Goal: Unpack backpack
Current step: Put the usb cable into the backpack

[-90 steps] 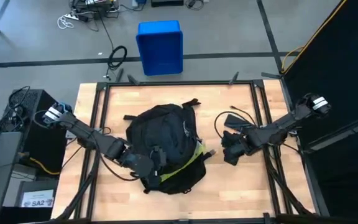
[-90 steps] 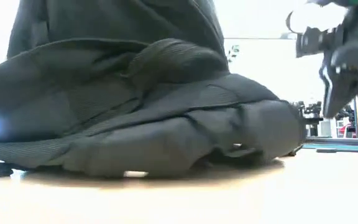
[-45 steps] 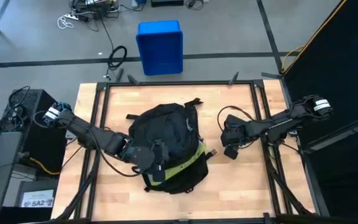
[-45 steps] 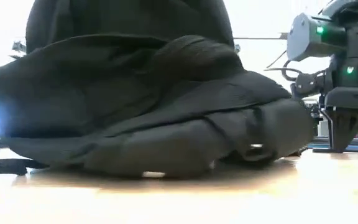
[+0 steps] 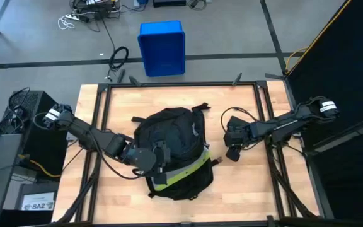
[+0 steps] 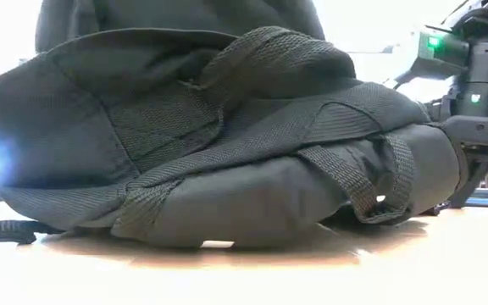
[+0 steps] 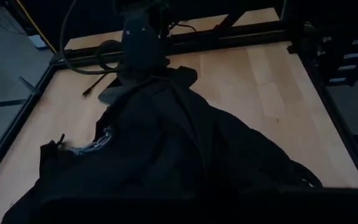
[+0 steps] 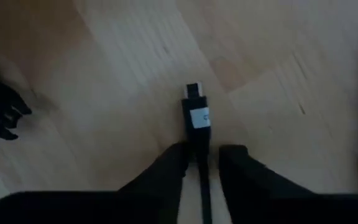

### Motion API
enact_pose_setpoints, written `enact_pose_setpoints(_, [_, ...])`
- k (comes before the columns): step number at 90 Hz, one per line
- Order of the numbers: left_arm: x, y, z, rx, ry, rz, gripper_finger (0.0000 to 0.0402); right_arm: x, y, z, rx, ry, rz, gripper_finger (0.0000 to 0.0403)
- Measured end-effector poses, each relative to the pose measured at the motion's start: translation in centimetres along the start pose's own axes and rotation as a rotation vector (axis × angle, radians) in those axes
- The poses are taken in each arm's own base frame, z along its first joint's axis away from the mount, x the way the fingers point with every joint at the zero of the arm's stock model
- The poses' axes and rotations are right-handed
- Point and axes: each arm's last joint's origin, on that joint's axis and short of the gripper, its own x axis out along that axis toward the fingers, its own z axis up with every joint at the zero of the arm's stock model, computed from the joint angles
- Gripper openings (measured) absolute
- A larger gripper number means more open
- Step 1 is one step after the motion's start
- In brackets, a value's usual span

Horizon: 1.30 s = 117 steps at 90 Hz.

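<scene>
Since the earlier frame, the backpack (image 5: 172,151) has shifted slightly toward the right edge of the worktop (image 5: 244,189), its yellow-green band more exposed (black fabric, straps toward the far edge); it lies at the worktop's centre. Left gripper (image 5: 159,165) is over the backpack's near-left part; whether its fingers grip fabric cannot be told. Right gripper (image 8: 201,158), drawn back right of the backpack, is slightly open at a black cable plug (image 8: 196,118) on bare wood.
</scene>
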Motion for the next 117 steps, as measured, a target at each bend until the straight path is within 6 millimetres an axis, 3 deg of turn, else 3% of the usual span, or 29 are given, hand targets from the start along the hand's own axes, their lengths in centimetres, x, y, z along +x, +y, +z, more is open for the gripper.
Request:
enact_pose_setpoints(9, [0.0,0.0,0.0,0.0,0.0,0.001,0.0,0.0,0.0,0.0,0.011,-0.003,-0.002,0.001])
enact_pose_setpoints(23, [0.0,0.0,0.0,0.002,0.002,0.001,0.0,-0.2,0.4,-0.2,0.028,-0.02,-0.031,0.0006])
enact_pose_setpoints(36, [0.0,0.0,0.0,0.019,0.003,0.002,0.0,-1.6,1.8,0.0,-0.005,-0.06,-0.057,0.0001])
enact_pose_setpoints(72, [0.0,0.0,-0.1,0.014,0.004,0.003,0.0,-10.2,9.0,1.8,-0.149,-0.275,0.224,0.0001])
enact_pose_setpoints(95, [0.0,0.0,-0.1,0.012,0.005,0.004,0.0,-16.7,13.4,2.7,-0.356,-0.567,0.528,0.0])
enact_pose_setpoints(117, [0.1,0.0,-0.1,0.014,0.003,0.009,0.0,-21.2,15.0,4.0,-0.492,-0.852,0.734,0.0])
